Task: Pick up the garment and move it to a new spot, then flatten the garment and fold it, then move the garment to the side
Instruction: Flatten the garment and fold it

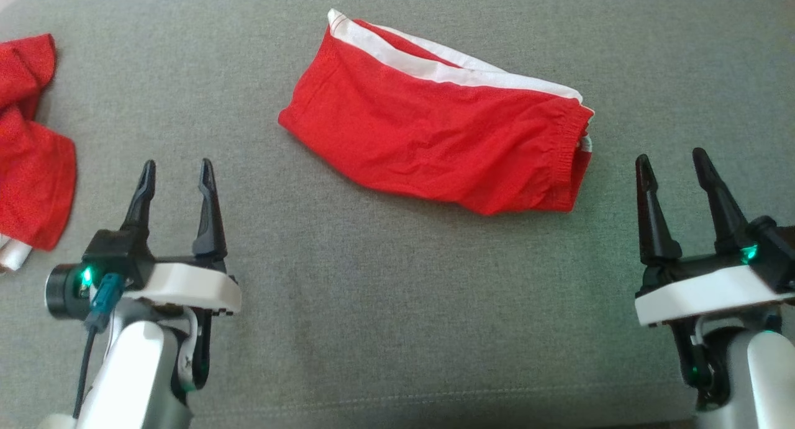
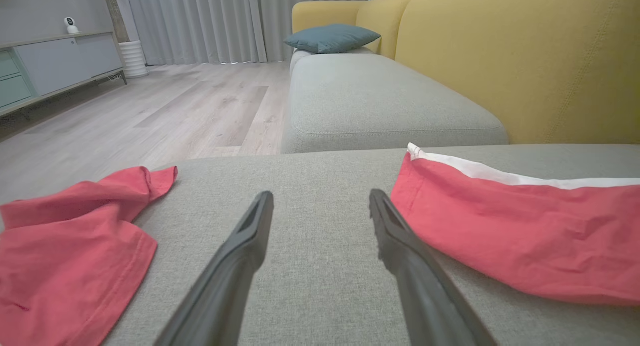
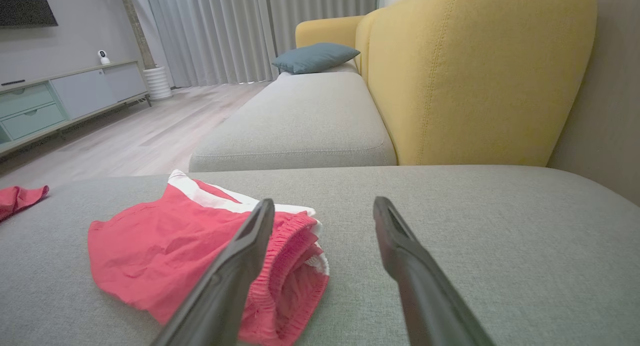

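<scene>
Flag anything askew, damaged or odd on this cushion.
The red shorts lie folded but skewed diagonally on the grey cushion. A second red garment sits crumpled at the cushion's left edge. Nothing looks torn or spilled.

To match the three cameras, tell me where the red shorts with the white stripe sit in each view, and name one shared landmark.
Head view: red shorts upper centre, on the grey cushion.
Left wrist view: shorts at right, running off the right edge.
Right wrist view: shorts lower left, waistband end nearest the camera.
Shared landmark: the other red garment, at the left edge in every view.
</scene>
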Controlling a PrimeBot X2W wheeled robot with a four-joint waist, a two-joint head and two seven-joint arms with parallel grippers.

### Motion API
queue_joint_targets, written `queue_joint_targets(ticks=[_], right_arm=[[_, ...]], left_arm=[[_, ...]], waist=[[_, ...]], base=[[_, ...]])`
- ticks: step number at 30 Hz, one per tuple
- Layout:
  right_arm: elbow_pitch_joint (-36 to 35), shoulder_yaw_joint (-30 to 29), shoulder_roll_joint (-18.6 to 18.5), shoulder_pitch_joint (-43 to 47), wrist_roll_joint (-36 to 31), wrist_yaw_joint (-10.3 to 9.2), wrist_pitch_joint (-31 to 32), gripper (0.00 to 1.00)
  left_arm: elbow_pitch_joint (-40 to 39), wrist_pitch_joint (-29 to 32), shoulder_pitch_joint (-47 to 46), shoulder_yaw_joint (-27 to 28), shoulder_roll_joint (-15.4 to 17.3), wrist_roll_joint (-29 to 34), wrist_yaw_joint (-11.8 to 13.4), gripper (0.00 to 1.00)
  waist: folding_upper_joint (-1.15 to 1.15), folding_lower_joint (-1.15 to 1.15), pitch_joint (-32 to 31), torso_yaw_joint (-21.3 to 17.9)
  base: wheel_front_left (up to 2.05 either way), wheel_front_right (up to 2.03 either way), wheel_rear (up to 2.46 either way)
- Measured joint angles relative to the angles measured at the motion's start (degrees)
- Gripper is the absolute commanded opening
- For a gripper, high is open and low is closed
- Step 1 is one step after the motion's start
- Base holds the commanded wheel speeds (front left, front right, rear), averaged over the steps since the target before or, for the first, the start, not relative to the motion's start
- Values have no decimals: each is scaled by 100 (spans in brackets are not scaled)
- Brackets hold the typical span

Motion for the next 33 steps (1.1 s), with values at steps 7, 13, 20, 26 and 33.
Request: queue_joint_targets(ticks=[7,13,20,26,33], right_arm=[[-112,-29,8,-30,-10,0,51,100],[-131,77,18,-179,-23,0,51,100],[26,278,40,-522,21,0,-5,100],[120,203,79,-505,118,0,-62,100],[146,252,118,-509,144,0,-60,100]], left_arm=[[380,74,-594,-354,-57,3,-517,100],[1493,523,-2195,-606,-330,-34,-1062,100],[3390,1234,-3325,-705,-383,-168,-1447,100],[4285,1825,-3934,-784,-391,-169,-1569,100],[4709,2115,-4323,-1015,-447,-129,-1606,0]], waist=[[0,0,239,-26],[0,0,610,-173],[0,0,918,-564],[0,0,1024,-734],[0,0,1039,-732]], base=[[0,0,0],[0,0,0],[0,0,0],[0,0,0],[0,0,0]])
